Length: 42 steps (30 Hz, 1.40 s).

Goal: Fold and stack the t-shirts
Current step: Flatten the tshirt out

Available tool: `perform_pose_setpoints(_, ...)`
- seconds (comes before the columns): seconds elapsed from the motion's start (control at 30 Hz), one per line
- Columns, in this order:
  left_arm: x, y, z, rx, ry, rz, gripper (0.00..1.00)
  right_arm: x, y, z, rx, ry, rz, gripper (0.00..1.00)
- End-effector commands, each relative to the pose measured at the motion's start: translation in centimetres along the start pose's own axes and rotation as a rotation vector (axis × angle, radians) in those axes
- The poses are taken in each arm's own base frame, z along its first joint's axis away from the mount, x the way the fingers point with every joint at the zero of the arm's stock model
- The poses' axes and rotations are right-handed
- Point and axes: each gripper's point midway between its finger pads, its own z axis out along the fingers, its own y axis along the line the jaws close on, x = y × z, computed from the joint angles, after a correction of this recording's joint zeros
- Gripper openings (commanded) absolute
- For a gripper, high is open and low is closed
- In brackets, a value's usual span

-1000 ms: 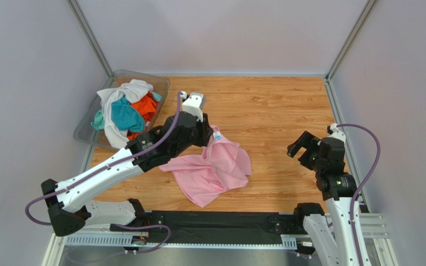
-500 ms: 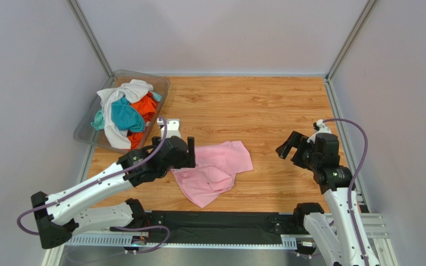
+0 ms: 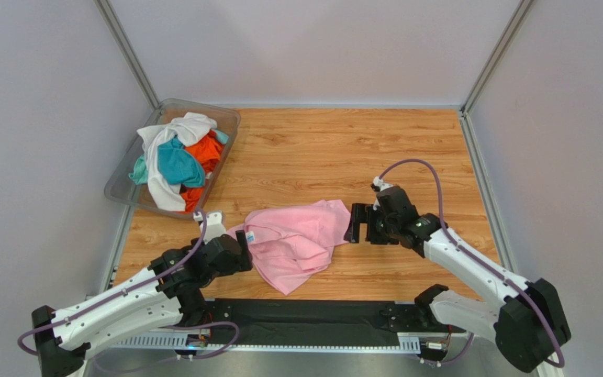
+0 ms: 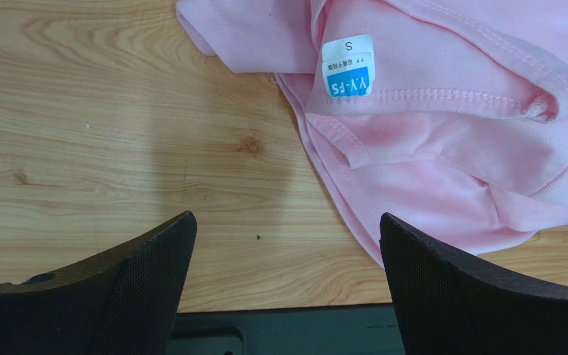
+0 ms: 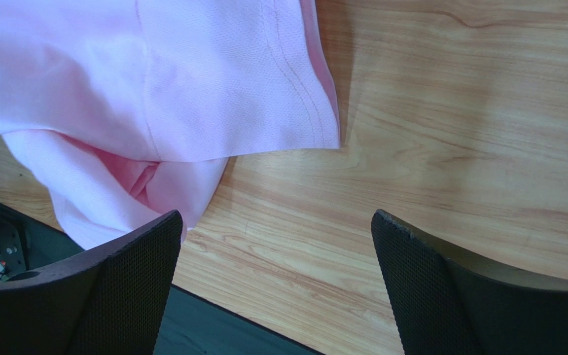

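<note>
The pink t-shirt (image 3: 297, 239) is seen crumpled between the left gripper (image 3: 236, 253) and the right gripper (image 3: 357, 224), both spread wide and grasping nothing; flattening before the fold is judged to be in hand. Next, the collar (image 4: 428, 96) just ahead of the left one and the hemmed edge (image 5: 294, 81) ahead of the right would need to be pinched and drawn apart.

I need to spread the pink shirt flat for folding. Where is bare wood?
Bare wood: the table's far stretch, from the clear bin to the right edge. Crowded: the near middle, where the pink t-shirt lies between the left end effector and the right end effector.
</note>
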Motion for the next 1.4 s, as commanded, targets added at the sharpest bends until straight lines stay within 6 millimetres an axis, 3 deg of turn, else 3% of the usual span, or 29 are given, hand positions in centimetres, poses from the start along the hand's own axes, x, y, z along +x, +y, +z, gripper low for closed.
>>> perform_pose_setpoints(0.0,-1.4,-2.4,0.6,0.088,-0.058,-0.059,0.99,-2.4,1.2,1.0,-0.014,-0.061,-0.006,1.00)
perform_pose_setpoints(0.13,-3.1,-4.0,2.2,0.129,-0.080,-0.057,0.95,-3.0,0.8,1.4,0.023,-0.072,0.007,1.00)
perform_pose_setpoints(0.4,-3.9,-6.2,6.5,0.166,0.047,-0.023,0.74,-3.2,-0.2,1.8,0.073,-0.091,0.025,1.00)
perform_pose_setpoints(0.5,-4.1,-6.5,7.5,0.135,0.081,-0.008,0.59,-3.0,-0.3,2.1,0.078,-0.081,0.023,1.00)
perform_pose_setpoints(0.53,-4.4,-6.9,7.7,0.139,0.084,-0.011,0.42,-3.1,-0.2,2.2,0.077,-0.083,0.023,1.00)
perform_pose_setpoints(0.63,-4.3,-7.2,8.0,0.131,0.119,-0.002,0.16,-3.4,-0.9,2.7,0.120,-0.087,0.017,1.00)
perform_pose_setpoints(0.73,-4.2,-7.1,7.9,0.121,0.125,-0.005,0.00,-3.6,-1.0,3.3,0.132,-0.070,0.005,1.00)
perform_pose_setpoints(0.83,-4.3,-6.8,7.4,0.120,0.113,-0.002,0.00,-4.1,-1.1,4.1,0.149,-0.064,-0.010,1.00)
perform_pose_setpoints(1.0,-5.2,-6.3,5.9,0.139,0.059,-0.003,0.00,-6.1,0.5,5.8,0.104,-0.073,-0.048,0.95)
perform_pose_setpoints(1.17,-6.0,-6.0,4.4,0.161,0.015,0.011,0.00,-5.7,1.3,8.4,0.068,0.017,-0.069,0.88)
perform_pose_setpoints(1.27,-6.2,-5.7,4.2,0.150,-0.001,0.016,0.00,-5.4,2.0,9.4,0.040,0.056,-0.066,0.65)
perform_pose_setpoints(1.3,-6.4,-5.5,4.0,0.148,-0.010,0.018,0.00,-5.6,2.2,9.4,0.033,0.055,-0.062,0.37)
perform_pose_setpoints(1.37,-6.6,-5.3,3.7,0.138,-0.018,0.018,0.00,-6.0,2.6,8.8,0.022,0.042,-0.045,0.18)
